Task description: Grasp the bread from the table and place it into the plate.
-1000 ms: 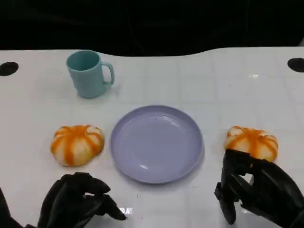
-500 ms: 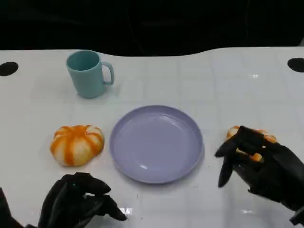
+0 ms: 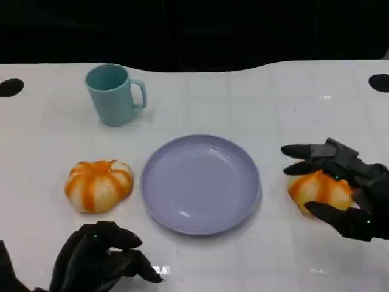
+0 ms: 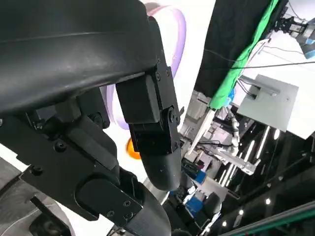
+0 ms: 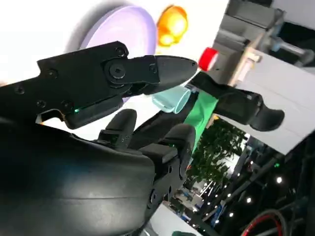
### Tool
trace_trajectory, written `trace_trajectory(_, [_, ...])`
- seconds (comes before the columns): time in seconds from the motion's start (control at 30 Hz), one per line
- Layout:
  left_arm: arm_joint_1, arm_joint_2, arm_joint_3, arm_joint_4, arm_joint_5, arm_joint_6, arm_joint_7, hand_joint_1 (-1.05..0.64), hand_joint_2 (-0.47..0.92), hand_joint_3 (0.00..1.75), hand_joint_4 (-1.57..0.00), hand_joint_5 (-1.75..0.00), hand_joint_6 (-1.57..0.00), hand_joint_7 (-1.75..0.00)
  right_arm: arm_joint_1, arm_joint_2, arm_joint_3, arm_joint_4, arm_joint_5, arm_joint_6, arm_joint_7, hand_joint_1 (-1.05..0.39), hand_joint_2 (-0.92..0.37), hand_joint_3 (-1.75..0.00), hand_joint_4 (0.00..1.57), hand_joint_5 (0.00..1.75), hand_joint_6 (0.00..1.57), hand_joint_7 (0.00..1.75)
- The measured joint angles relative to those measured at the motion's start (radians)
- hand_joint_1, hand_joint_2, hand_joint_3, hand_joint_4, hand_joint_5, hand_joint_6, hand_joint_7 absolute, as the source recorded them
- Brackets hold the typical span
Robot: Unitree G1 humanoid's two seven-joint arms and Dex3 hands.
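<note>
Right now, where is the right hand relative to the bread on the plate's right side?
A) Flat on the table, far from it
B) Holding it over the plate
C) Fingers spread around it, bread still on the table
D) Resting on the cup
C: in the head view the right hand has its fingers on either side of the right bread, which sits on the table beside the empty plate.

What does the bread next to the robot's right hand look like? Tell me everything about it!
The bread is a round, puffy bun, orange with paler stripes, soft-looking and a little shiny. It sits on the white table, just right of the purple plate and not touching it. The right hand wraps around it, black fingers spread above and below it. Whether it is lifted yet is hard to tell.
</note>
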Motion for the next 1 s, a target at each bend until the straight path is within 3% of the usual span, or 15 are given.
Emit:
trace_trajectory(0.1, [0.000,0.000,0.000,0.000,0.000,0.000,0.000,-0.95,0.62,0.00,-1.57,-0.41,-1.57,-0.15,-0.015,-0.030,-0.001,0.017,-0.061,-0.048,-0.046,-0.46,-0.92,-0.13,0.00,0.52,0.22,0.14])
trace_trajectory(0.23, [0.000,0.000,0.000,0.000,0.000,0.000,0.000,-0.94,0.62,0.00,-1.57,-0.41,-1.57,-0.15,-0.029,-0.082,-0.001,0.027,-0.194,-0.088,-0.118,-0.30,-0.86,-0.08,0.00,0.35,0.21,0.10])
trace_trajectory(0.37, [0.000,0.000,0.000,0.000,0.000,0.000,0.000,-0.95,0.62,0.00,-1.57,-0.41,-1.57,-0.15,-0.032,-0.143,0.002,0.007,-0.326,-0.074,-0.179,-0.08,-0.80,-0.04,0.00,0.23,0.22,0.08])
trace_trajectory(0.47, [0.000,0.000,-0.001,0.000,0.000,0.000,0.000,-0.96,0.62,0.00,-1.57,-0.41,-1.57,-0.15,-0.032,-0.168,0.011,-0.012,-0.380,-0.049,-0.202,0.01,-0.78,-0.03,0.00,0.18,0.22,0.07])
trace_trajectory(0.73, [-0.001,0.000,-0.002,0.000,0.003,-0.001,0.000,-0.94,0.63,0.00,-1.57,-0.41,-1.57,-0.14,-0.033,-0.223,0.063,-0.078,-0.553,0.045,-0.254,0.05,-0.74,-0.02,0.00,0.27,0.29,0.04])
trace_trajectory(1.0, [-0.018,-0.001,-0.001,0.015,0.003,-0.001,0.000,-0.94,0.62,0.00,-1.57,-0.41,-1.57,-0.14,-0.080,-0.256,0.163,-0.066,-0.672,0.116,-0.280,-0.01,-0.71,-0.01,0.01,0.34,0.30,0.02])
